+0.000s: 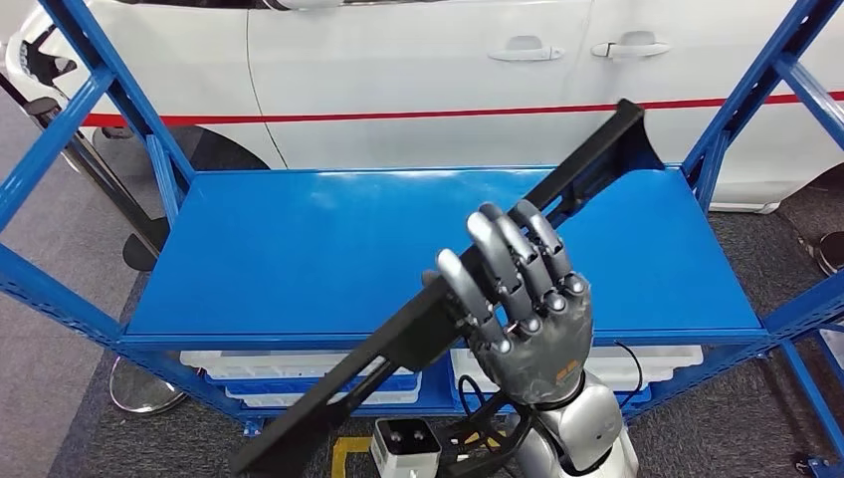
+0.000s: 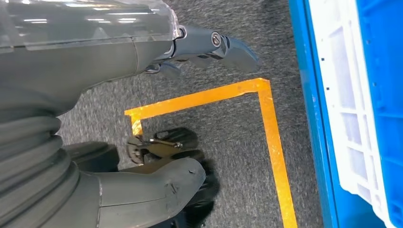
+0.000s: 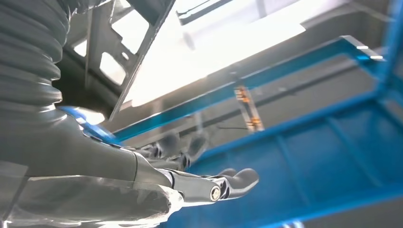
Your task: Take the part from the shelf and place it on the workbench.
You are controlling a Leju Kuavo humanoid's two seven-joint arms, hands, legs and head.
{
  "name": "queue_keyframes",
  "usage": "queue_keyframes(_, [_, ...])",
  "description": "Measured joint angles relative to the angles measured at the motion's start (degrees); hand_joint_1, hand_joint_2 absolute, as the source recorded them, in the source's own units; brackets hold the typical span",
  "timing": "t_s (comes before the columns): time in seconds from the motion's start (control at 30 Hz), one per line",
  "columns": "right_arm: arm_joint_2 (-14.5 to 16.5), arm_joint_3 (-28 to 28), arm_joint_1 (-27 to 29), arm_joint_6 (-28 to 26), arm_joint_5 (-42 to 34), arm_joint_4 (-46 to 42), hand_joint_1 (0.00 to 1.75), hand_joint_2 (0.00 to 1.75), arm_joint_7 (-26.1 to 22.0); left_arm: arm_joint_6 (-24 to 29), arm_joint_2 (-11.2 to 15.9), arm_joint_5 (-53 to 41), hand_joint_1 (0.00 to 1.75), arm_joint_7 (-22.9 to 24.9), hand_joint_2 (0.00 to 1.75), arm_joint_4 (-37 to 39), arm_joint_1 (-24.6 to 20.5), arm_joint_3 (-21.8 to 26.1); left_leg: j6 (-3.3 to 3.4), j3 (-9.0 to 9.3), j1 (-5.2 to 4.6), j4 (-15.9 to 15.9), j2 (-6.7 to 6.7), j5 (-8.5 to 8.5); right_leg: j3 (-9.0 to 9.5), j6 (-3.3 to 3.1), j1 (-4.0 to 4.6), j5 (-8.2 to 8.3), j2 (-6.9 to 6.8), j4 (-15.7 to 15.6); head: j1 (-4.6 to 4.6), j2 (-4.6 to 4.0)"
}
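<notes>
The part [image 1: 448, 309], a long black bar of flat, ribbed plastic with open cutouts, hung slanted above the blue shelf [image 1: 299, 249], its far end up at the right. The right hand [image 1: 523, 309] was clamped around its middle. The left hand [image 2: 209, 47] hung empty near the floor, fingers loosely apart. To carry it well, I think the hand should keep the long bar level and clear of the shelf posts.

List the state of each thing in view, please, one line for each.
Black part: held tilted in front of the shelf, lifted off it.
Right hand: grips the part near its middle.
Left hand: holds nothing, hangs over the floor.
Blue shelf: top board bare.
White bins: on the lower level.
</notes>
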Motion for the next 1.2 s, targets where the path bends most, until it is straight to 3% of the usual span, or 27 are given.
queue_keyframes(0.03, [1.0,-0.8,0.5,0.0,-1.9,0.1,0.0,1.75,-3.8,0.0,0.0,0.3,0.0,0.1,1.75,0.0,0.0,0.2,-0.15,-0.19,0.14,0.3,0.01,0.55,-0.02,0.03,-0.02,-0.05,0.0,0.1,0.0,0.0])
queue_keyframes(0.07, [2.2,-2.1,1.0,0.0,-4.2,0.2,0.0,1.75,-7.8,0.0,0.0,0.5,0.0,0.2,1.75,0.0,0.0,0.4,-0.24,0.75,0.28,-1.6,0.02,2.16,0.02,0.11,-0.05,-0.11,0.02,0.1,0.0,0.0])
queue_keyframes(0.1, [3.4,-3.5,1.4,0.0,-6.3,0.4,0.0,1.75,-11.2,0.1,0.0,0.6,0.0,0.3,1.75,0.0,0.0,0.7,-0.3,2.54,0.41,-5.3,0.02,4.31,0.09,0.24,-0.09,-0.21,0.04,0.2,0.0,0.0])
queue_keyframes(0.17, [5.3,-6.0,2.0,0.0,-9.5,0.6,0.0,1.75,-15.1,0.3,0.0,0.6,0.0,0.5,1.75,0.0,-0.2,1.1,-0.1,6.0,0.39,-12.3,-0.02,6.84,0.06,0.75,0.02,-0.43,0.09,0.5,0.02,0.0])
queue_keyframes(0.23, [6.1,-7.6,2.2,0.0,-10.9,0.8,0.0,1.75,-16.2,0.5,-0.1,0.7,0.0,0.6,1.75,0.0,-0.2,1.3,0.45,7.02,0.12,-14.7,-0.1,6.98,-0.1,1.37,0.17,-0.42,0.11,0.6,0.04,0.0])
queue_keyframes(0.33, [6.4,-8.8,2.4,0.0,-11.5,0.9,0.0,1.75,-16.7,0.6,-0.1,0.6,0.0,0.6,1.75,0.0,-0.2,1.5,1.68,7.02,0.04,-15.2,-0.1,7.42,-0.28,2.31,-0.07,-0.78,0.1,1.0,0.05,0.0])
queue_keyframes(0.4, [6.4,-9.4,2.6,0.0,-12.0,1.0,0.0,1.75,-16.8,0.7,-0.1,0.6,0.0,0.6,1.75,0.0,-0.3,1.6,2.45,7.12,0.11,-15.5,-0.02,7.65,-2.0,2.69,-0.19,-3.27,0.08,4.9,0.05,0.0])
queue_keyframes(0.47, [6.4,-10.0,2.7,0.0,-12.5,1.2,0.0,1.75,-16.8,0.8,-0.1,0.6,0.0,0.5,1.75,0.0,-0.3,1.8,2.83,7.06,-0.07,-15.5,0.08,7.61,-5.55,2.81,-0.17,-6.82,0.07,12.3,0.05,0.0])
queue_keyframes(0.5, [6.4,-10.3,2.8,0.0,-12.7,1.4,0.0,1.75,-16.8,0.8,-0.1,0.7,0.0,0.5,1.75,0.0,-0.3,1.9,2.9,7.05,-0.19,-15.5,0.11,7.58,-7.03,2.79,-0.15,-7.74,0.07,15.3,0.05,0.0])
queue_keyframes(0.53, [6.4,-10.4,2.9,0.0,-12.8,1.5,0.0,1.75,-16.8,0.9,-0.1,0.7,0.0,0.5,1.75,0.0,-0.3,2.0,2.95,7.06,-0.29,-15.5,0.11,7.56,-7.68,2.7,-0.13,-7.6,0.07,16.5,0.04,0.0])
queue_keyframes(0.57, [6.4,-10.5,2.9,0.0,-12.8,1.7,0.0,1.75,-16.9,0.9,-0.1,0.7,0.0,0.5,1.75,0.0,-0.3,2.1,2.97,7.13,-0.39,-15.5,0.08,7.55,-7.17,2.51,-0.08,-6.31,0.07,15.4,0.04,0.0])
queue_keyframes(0.67, [6.5,-10.6,3.0,0.0,-12.9,2.0,0.0,1.75,-16.9,0.9,-0.1,0.7,0.0,0.5,1.75,0.0,-0.3,2.2,2.77,7.3,-0.67,-15.4,-0.07,7.42,-1.9,1.37,0.33,-1.06,0.04,4.5,0.04,0.0])
queue_keyframes(0.73, [6.5,-10.6,3.0,0.0,-12.9,2.1,0.0,1.75,-16.9,0.9,-0.1,0.6,0.0,0.5,1.75,0.0,-0.3,2.2,2.31,7.14,-0.75,-15.3,-0.06,7.35,-0.32,0.9,0.75,-0.35,0.08,0.8,0.03,0.0])
queue_keyframes(0.83, [6.6,-10.7,3.0,0.0,-12.9,2.2,0.0,1.75,-16.9,0.9,0.0,0.5,0.0,0.5,1.75,0.0,-0.3,2.3,1.39,7.07,-0.69,-15.1,0.0,7.01,-0.09,0.53,0.62,-0.15,0.16,0.2,0.04,0.0])
queue_keyframes(0.9, [6.7,-10.8,3.0,0.0,-12.9,2.2,0.0,1.75,-16.9,1.0,0.0,0.5,0.0,0.5,1.75,0.0,-0.4,2.3,0.75,5.71,-0.57,-11.7,0.02,4.72,0.26,0.05,0.23,0.04,-0.01,-0.3,0.03,0.0])
queue_keyframes(0.97, [6.7,-10.8,3.0,0.0,-13.0,2.4,0.0,1.75,-16.9,1.0,0.0,0.4,0.0,0.5,1.75,0.0,-0.4,2.4,0.19,2.42,-0.27,-4.4,0.02,1.04,0.32,-0.2,0.21,-0.03,-0.14,-0.3,0.02,0.0])
queue_keyframes(1.0, [6.7,-10.8,3.1,0.0,-13.0,2.5,0.0,1.75,-16.9,1.0,0.0,0.4,0.0,0.5,1.75,0.0,-0.4,2.4,-0.04,0.86,-0.13,-1.1,0.03,-0.1,0.3,-0.25,0.21,-0.07,-0.16,-0.3,0.02,0.0])
queue_keyframes(1.03, [6.7,-10.9,3.1,0.0,-13.0,2.6,0.0,1.75,-16.9,1.1,0.0,0.4,0.0,0.5,1.75,0.0,-0.4,2.4,-0.21,0.04,-0.02,0.5,0.03,-0.22,0.3,-0.25,0.19,-0.13,-0.15,-0.2,0.02,0.0])
queue_keyframes(1.07, [6.7,-10.9,3.1,0.0,-13.1,2.7,0.0,1.75,-16.9,1.1,0.0,0.3,0.0,0.5,1.75,0.0,-0.4,2.4,-0.32,0.23,0.07,0.1,0.04,0.75,0.32,-0.21,0.15,-0.21,-0.11,-0.1,0.01,0.0])
queue_keyframes(1.1, [6.7,-10.9,3.1,0.0,-13.1,2.8,0.0,1.75,-16.9,1.1,0.0,0.3,0.0,0.5,1.75,0.0,-0.4,2.4,-0.35,1.54,0.17,-2.7,0.06,2.64,0.4,-0.11,0.11,-0.32,-0.07,0.0,0.01,0.0])
queue_keyframes(1.13, [6.7,-10.9,3.1,0.0,-13.2,2.9,0.0,1.75,-16.9,1.2,0.0,0.2,0.0,0.5,1.75,0.0,-0.5,2.4,-0.29,3.45,0.25,-6.8,0.08,4.68,0.5,0.05,0.08,-0.46,-0.02,0.2,0.01,0.0])
queue_keyframes(1.2, [6.7,-11.0,3.1,0.0,-13.3,2.9,0.0,1.75,-16.9,1.2,0.0,0.1,0.0,0.5,1.75,0.0,-0.7,2.5,0.07,6.62,0.12,-13.4,0.07,6.95,0.5,0.54,0.24,-0.69,0.04,0.4,0.02,0.0])
